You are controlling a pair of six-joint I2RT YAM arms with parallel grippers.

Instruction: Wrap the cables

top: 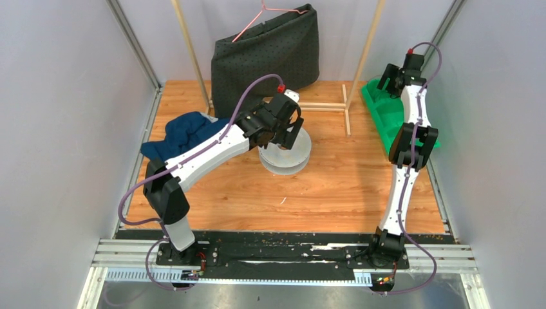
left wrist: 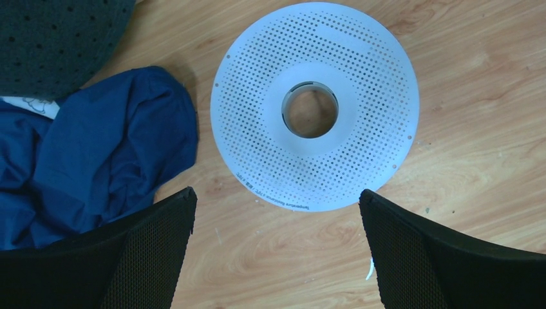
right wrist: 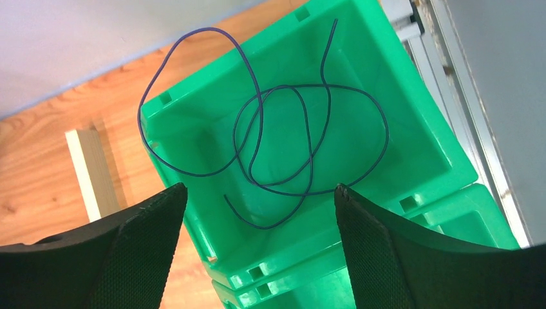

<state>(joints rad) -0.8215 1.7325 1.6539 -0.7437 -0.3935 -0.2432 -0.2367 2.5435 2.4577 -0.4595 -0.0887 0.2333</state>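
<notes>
Cable: a thin dark cable is lying in loose loops inside the green bin, with one loop hanging out over the bin's left rim above the wood.
Right gripper: the right gripper is hovering over the bin with its jaws spread wide, gripping nothing and not touching the cable.
Right arm: it is reaching toward the far right corner of the table, where the bin is sitting against the wall.
Left gripper: the left gripper is hanging above the near edge of the spool, jaws wide apart and carrying nothing.
Spool: the grey-white spool is lying flat near the middle of the table, its perforated face and centre hole facing up, with no cable showing on it.
Blue cloth: a crumpled blue cloth is lying just left of the spool.
Dark cloth: a dotted dark cloth is hanging from a pink hanger at the back, on a wooden frame.
Separation: cable and spool are sitting well apart.
</notes>
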